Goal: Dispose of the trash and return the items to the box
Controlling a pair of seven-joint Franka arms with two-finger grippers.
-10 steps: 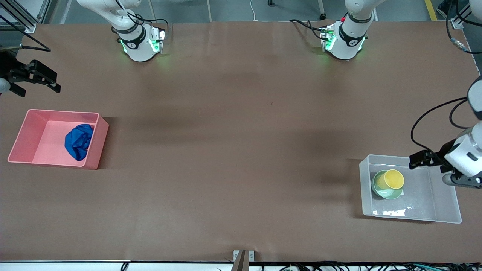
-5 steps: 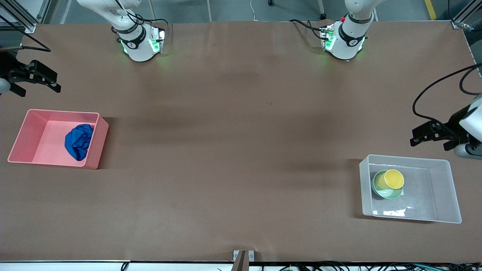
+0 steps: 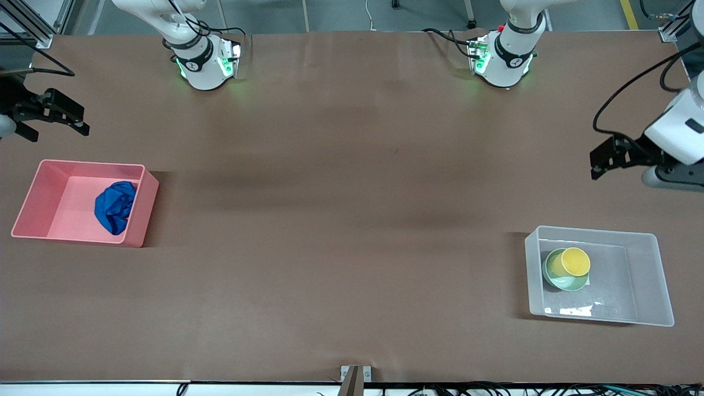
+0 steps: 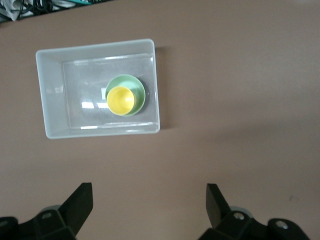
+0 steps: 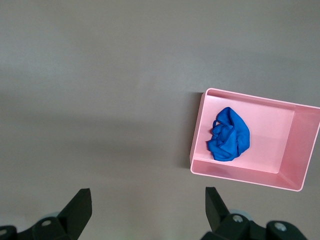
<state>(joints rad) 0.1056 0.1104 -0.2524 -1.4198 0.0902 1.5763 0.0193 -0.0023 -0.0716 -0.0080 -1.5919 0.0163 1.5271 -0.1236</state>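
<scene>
No readable text, labels, brands or numbers anywhere I can see. My arm bases carry small dark round marks, too small for me to read.

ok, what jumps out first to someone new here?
The blue trash lying in the pink bin at the right arm's end of the table. At the left arm's end, the yellow cup sits in the green bowl inside the translucent box. Both tools hang open and empty.
</scene>
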